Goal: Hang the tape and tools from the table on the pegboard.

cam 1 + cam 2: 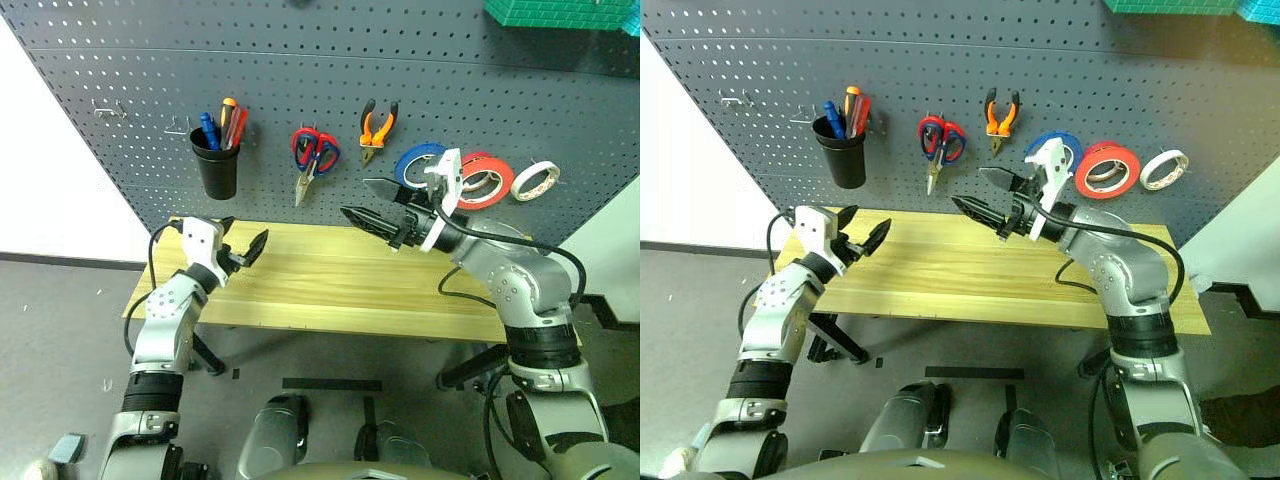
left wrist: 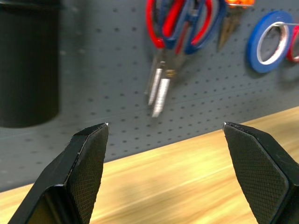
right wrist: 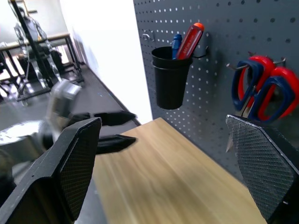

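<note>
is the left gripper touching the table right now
Apart. In the left eye view the left gripper hangs open above the table, with bare wood showing under its fingertips; the left wrist view also shows the tabletop lying clear beyond both fingers.

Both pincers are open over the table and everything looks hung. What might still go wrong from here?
1. The right pincer hovers open close in front of the blue roll and the red-orange roll; a careless swing might knock them off their hooks.
2. The red-handled scissors hang low, blades pointing down toward the table; an arm lifting nearby could catch them.
3. The left pincer hangs well above the table and could scrape it if lowered.
</note>
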Controlling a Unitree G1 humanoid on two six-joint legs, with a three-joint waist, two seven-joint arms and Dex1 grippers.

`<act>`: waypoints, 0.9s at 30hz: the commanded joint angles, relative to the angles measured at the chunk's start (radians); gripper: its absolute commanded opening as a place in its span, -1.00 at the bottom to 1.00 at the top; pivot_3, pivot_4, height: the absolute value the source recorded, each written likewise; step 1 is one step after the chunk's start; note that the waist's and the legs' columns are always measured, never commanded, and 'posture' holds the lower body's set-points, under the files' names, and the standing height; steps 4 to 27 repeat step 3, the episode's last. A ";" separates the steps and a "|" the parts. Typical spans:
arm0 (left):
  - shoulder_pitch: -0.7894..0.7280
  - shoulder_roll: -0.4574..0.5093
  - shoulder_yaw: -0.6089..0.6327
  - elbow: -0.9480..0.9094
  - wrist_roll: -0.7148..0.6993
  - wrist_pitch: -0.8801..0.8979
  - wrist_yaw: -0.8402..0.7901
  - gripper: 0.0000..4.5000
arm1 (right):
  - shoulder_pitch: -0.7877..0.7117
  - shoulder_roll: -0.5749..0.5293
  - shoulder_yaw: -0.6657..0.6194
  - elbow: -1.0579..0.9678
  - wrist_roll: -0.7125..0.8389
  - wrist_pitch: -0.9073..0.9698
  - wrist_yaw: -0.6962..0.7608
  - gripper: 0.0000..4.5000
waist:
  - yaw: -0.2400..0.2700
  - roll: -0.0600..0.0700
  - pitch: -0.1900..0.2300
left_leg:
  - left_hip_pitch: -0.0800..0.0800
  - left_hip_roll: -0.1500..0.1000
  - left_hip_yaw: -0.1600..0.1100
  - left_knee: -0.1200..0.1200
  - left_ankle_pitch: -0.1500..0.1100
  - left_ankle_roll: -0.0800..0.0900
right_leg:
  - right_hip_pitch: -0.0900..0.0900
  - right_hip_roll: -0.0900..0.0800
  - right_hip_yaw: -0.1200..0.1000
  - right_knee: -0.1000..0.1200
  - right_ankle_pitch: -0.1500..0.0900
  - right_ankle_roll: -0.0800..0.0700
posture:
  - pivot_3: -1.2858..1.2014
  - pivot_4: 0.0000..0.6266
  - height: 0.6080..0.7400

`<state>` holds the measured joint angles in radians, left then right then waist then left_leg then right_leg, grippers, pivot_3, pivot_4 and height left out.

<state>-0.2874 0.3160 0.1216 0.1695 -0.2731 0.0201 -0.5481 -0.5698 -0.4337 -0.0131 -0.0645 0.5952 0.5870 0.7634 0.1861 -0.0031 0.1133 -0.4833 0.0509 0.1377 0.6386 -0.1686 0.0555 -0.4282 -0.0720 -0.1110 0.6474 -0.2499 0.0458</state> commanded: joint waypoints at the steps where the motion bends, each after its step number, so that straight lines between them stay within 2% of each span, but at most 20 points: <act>1: 0.008 0.027 0.014 -0.096 -0.057 -0.030 -0.079 0.82 | -0.015 -0.031 0.012 0.031 -0.039 -0.047 0.061 1.00 | 0.014 0.000 0.000 | 0.000 0.000 0.000 0.000 0.000 0.000 | 0.000 0.000 0.000 0.000 0.000 0.000 | 0.30 -0.75 0.88; 3: 0.020 0.050 0.023 -0.114 -0.087 -0.016 -0.131 0.82 | -0.013 -0.053 0.022 0.046 -0.061 -0.054 0.089 1.00 | 0.019 0.000 0.000 | 0.000 0.000 0.002 0.000 0.000 0.000 | 0.000 -0.001 0.000 0.000 0.000 0.000 | 0.30 -0.80 0.88; 27: 0.020 0.050 0.023 -0.114 -0.087 -0.016 -0.131 0.82 | -0.013 -0.053 0.022 0.046 -0.061 -0.054 0.089 1.00 | 0.019 0.000 0.000 | 0.000 0.000 0.002 0.000 0.000 0.000 | 0.000 -0.001 0.000 0.000 0.000 0.000 | 0.30 -0.80 0.88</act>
